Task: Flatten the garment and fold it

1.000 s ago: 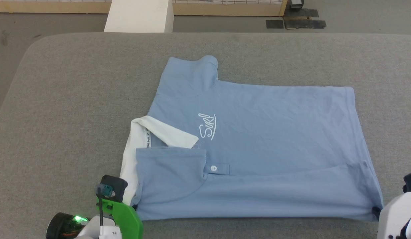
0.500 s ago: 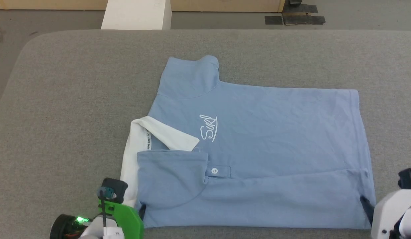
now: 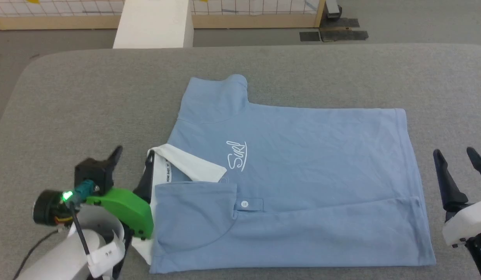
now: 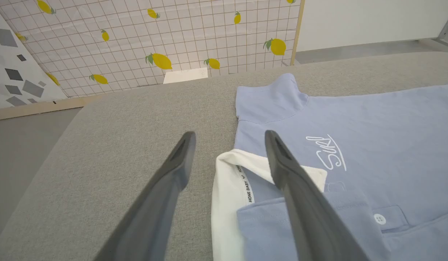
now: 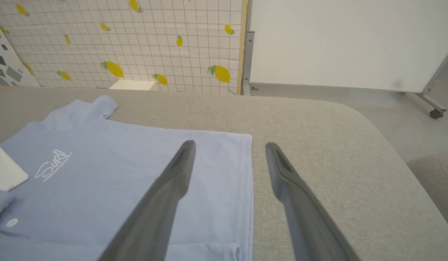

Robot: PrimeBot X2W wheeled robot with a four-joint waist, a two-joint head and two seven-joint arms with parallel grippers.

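Soft knit garment [image 3: 302, 163], its six-o'clock flap folded, could spring open: left gripper [image 3: 133, 151] and right gripper [image 3: 453, 151] stand wide, seemingly touching nothing.

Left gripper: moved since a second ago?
Yes. The left gripper has left the shirt's near left corner and moved up the head view. It is now beside the collar, jaws open.

1 garment [image 3: 302, 163]; 1 table [image 3: 88, 97]; 2 grippers: left gripper [image 3: 135, 150], right gripper [image 3: 453, 151].
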